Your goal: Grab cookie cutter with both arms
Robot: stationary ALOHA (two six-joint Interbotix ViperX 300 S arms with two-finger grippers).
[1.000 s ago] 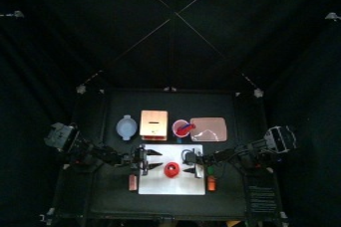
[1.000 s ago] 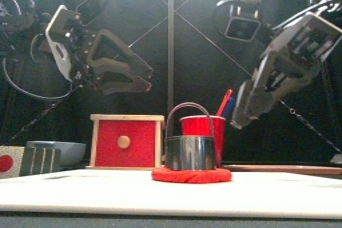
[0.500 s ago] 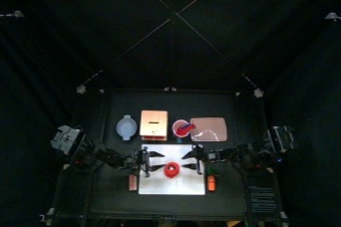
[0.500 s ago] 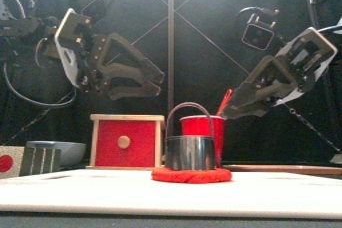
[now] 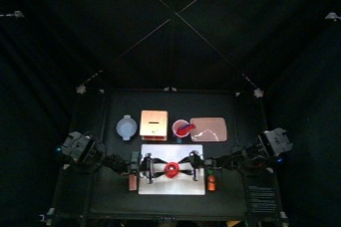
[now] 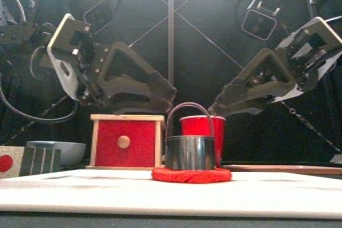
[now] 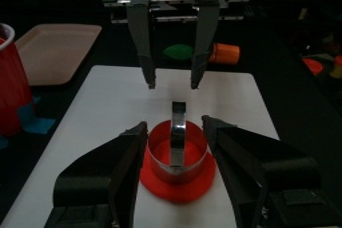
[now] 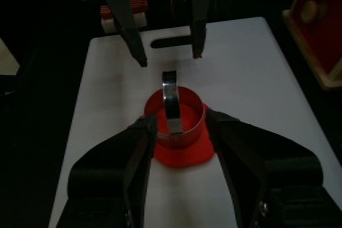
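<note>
Hovering at the left, left claw (image 6: pixel 158 80) spread wide and gripping nothing, tips angled down toward the middle of the white mat (image 5: pixel 154 183) on the bench (image 5: pixel 100 121). Sitting at the mat's centre, between the two claws and touched by neither: the cookie cutter (image 6: pixel 191 162), a thin metal ring with an arched handle strip, set in a red, soft-looking base. Probably light and stiff in the metal, with thin walls likely to slip or tip under an uneven squeeze; red base likely grippier and more yielding. Best taken low, one claw pinching the ring wall or base rim from each side, pressing evenly so nothing skids on the smooth mat. Standing behind the cutter in the front view, a red cup (image 6: pixel 203 128), and to its left a red-faced wooden box (image 6: pixel 126 142); worth steering clear of both. Hanging at the right, right claw (image 6: pixel 221 98) likewise spread and empty, mirrored and pointing down at the cutter.
</note>
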